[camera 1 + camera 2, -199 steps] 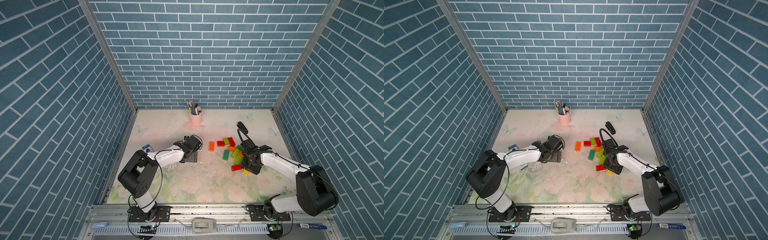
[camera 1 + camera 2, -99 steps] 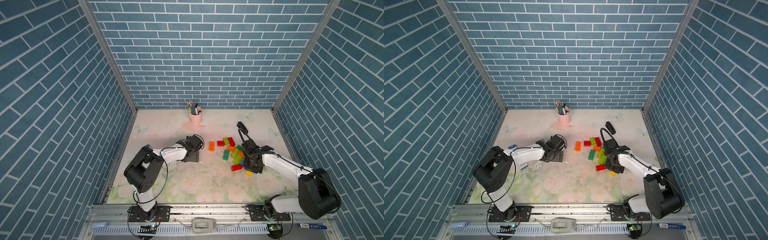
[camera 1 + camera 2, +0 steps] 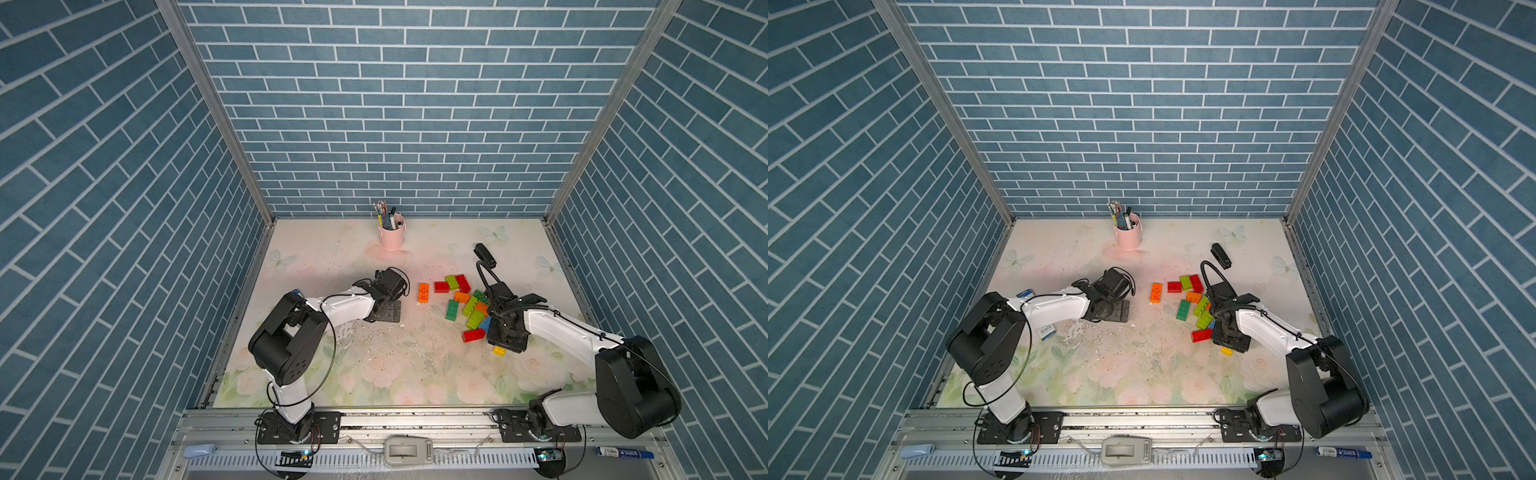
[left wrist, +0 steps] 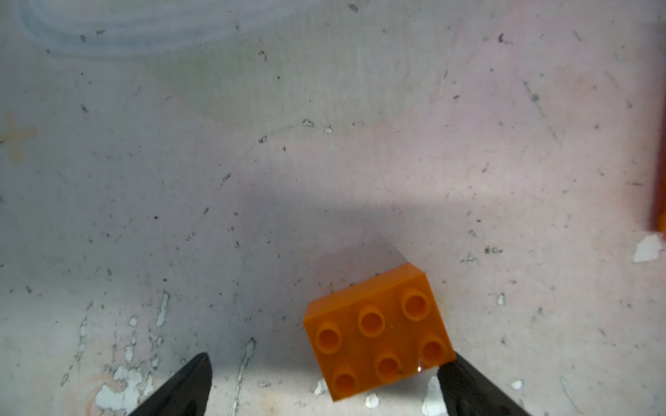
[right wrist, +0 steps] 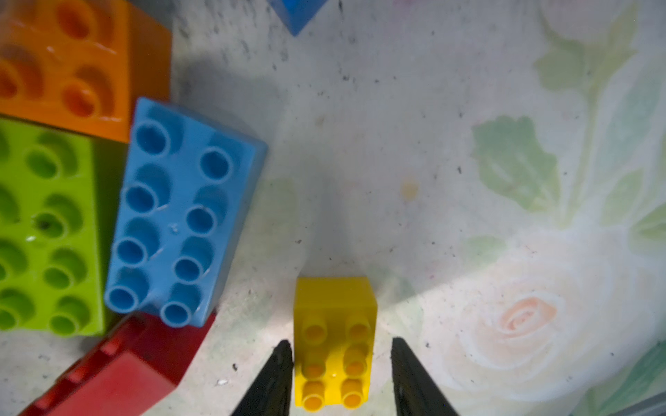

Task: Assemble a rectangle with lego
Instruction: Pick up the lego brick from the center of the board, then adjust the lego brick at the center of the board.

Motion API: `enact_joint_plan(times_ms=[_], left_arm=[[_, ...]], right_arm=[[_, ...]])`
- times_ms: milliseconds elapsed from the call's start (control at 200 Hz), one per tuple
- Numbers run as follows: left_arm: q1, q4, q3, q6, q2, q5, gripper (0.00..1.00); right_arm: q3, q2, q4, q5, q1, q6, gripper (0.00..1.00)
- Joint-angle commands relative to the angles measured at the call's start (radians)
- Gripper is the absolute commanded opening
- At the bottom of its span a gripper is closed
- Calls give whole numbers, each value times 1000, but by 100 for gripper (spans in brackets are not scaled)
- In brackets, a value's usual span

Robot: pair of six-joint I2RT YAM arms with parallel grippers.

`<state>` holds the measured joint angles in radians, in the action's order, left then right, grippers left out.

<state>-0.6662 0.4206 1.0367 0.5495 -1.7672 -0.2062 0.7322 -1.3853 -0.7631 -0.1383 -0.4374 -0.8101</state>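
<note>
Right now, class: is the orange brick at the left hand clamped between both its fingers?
No: the left hand stands wide open, with the orange brick lying beside just one finger.

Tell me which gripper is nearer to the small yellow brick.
Right. The right gripper straddles the yellow brick, with one finger on each side. The left gripper is open around an orange brick, well away from the yellow one.

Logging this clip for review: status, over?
Open left hand around orange brick. Open right hand straddling yellow brick. Loose lego pile, no rectangle yet. Crowding it: blue brick, red brick.
</note>
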Motion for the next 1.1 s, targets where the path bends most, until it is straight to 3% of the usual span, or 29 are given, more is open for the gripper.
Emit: enact_joint_plan(times_ms=[0, 135, 230, 350, 450, 540, 755, 1095], left_arm=[[-1, -12, 17, 7, -9, 2, 99], [6, -31, 23, 8, -9, 11, 99], [21, -33, 26, 11, -5, 32, 99], [67, -13, 10, 13, 55, 82, 99], [124, -8, -37, 10, 151, 122, 97], [188, -9, -87, 10, 231, 140, 92], [326, 3, -192, 15, 316, 216, 67], [329, -50, -248, 46, 283, 279, 59]], right_arm=[[-29, -16, 25, 0, 4, -14, 41], [-50, -5, 71, 9, 3, -4, 39], [-43, 23, 54, -10, 3, -3, 32], [120, 107, -139, -121, -53, 52, 26], [287, 89, -266, -196, -133, 155, 25], [401, -14, -251, -128, -217, 274, 25], [629, -358, -38, -9, -347, 580, 20], [860, -668, 47, 86, -381, 814, 16]])
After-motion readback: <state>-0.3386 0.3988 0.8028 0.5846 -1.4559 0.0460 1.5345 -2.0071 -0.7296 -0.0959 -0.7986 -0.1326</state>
